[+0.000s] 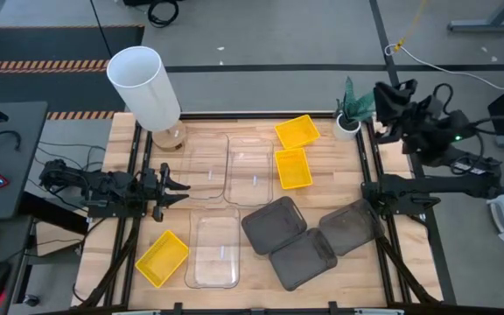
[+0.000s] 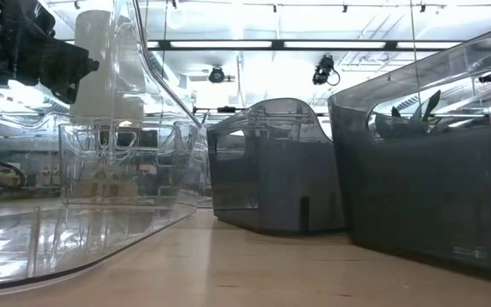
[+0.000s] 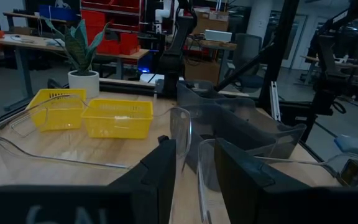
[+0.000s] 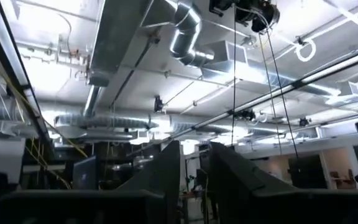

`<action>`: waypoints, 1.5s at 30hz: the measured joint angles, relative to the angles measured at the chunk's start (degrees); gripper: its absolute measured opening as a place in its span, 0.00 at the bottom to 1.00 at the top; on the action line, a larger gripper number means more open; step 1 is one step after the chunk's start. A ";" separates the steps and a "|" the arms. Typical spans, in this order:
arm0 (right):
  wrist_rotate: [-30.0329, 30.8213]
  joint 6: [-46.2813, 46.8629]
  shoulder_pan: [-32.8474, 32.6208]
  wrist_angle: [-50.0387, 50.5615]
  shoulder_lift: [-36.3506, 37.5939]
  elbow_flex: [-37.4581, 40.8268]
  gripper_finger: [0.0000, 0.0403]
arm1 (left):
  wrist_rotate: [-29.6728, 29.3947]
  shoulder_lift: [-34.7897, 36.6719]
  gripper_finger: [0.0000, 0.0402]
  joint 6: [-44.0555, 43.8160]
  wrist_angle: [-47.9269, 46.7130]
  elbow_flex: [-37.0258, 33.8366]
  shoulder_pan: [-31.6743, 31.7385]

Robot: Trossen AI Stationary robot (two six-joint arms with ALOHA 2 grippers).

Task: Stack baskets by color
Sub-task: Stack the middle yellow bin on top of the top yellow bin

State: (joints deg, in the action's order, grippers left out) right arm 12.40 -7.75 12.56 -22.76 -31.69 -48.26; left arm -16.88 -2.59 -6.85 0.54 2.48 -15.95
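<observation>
Glossy plastic baskets (image 1: 213, 249) (some clear) on wood table (image 1: 252, 140).

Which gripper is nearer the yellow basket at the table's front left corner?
Left. The left gripper sits at the left edge just behind that yellow basket. The right gripper is raised by the plant at the far right corner.

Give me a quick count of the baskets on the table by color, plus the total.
Yellow baskets: 3
Clear baskets: 3
Dark grey baskets: 3
Total: 9
</observation>
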 joint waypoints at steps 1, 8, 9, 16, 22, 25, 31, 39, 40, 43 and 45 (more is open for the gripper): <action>0.21 0.00 0.00 3.31 -0.35 -1.67 0.23 | 0.00 0.00 0.29 0.02 0.00 0.00 -0.01; 11.66 2.77 0.98 33.08 -5.46 -14.36 0.23 | 0.00 -0.01 0.29 0.01 0.00 0.00 0.00; 12.90 3.71 1.24 37.45 -6.29 -15.79 0.23 | 0.00 0.00 0.29 0.02 0.02 0.01 -0.01; 13.61 9.18 3.88 54.95 -11.16 -20.06 0.23 | 0.00 0.00 0.29 0.01 0.02 0.02 -0.02; 10.10 11.60 7.92 62.55 -15.70 -21.23 0.23 | 0.00 -0.02 0.29 0.01 0.01 0.00 -0.01; 5.89 13.71 10.89 66.98 -18.70 -21.23 0.23 | 0.00 0.00 0.29 0.00 0.00 0.01 -0.01; -0.85 17.81 15.50 73.81 -25.28 -21.23 0.23 | 0.00 -0.02 0.29 0.02 0.02 0.02 0.00; -4.51 17.24 17.42 78.12 -34.82 -21.23 0.23 | 0.00 0.00 0.29 0.00 0.00 0.02 -0.01; -4.84 16.68 17.42 78.11 -35.99 -21.23 0.23 | 0.00 0.00 0.29 0.01 0.00 0.01 0.00; -5.09 14.96 17.42 78.25 -39.61 -21.23 0.23 | 0.00 0.00 0.29 0.02 0.00 0.01 0.00; -5.28 13.81 17.54 79.05 -42.05 -21.23 0.23 | 0.00 0.00 0.29 0.02 0.02 0.02 0.00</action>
State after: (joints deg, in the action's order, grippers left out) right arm 7.12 6.06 30.09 56.29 -73.73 -69.49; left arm -16.88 -2.59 -6.83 0.56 2.50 -15.94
